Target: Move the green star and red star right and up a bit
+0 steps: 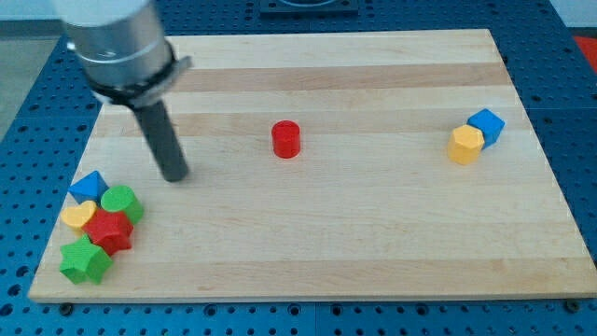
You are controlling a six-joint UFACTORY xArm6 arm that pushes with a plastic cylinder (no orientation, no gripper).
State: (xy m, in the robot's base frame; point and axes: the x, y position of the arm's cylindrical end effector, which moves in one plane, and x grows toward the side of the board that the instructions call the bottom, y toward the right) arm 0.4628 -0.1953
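My tip (175, 175), no fingers, above-right of green star (85, 260) & red star (111, 231); green cylinder (122, 203), prob. touching, crowds them.

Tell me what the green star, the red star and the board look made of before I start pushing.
Green star and red star: probably painted wood or plastic, with flat, matte, even colour and no glare. Board: pale wood with visible grain and lengthwise plank strips, smooth and lightly sheened. My tip sits above and to the right of both stars, touching neither.

Grey cylindrical arm housing, black collar, straight dark rod down to my tip (175, 176).
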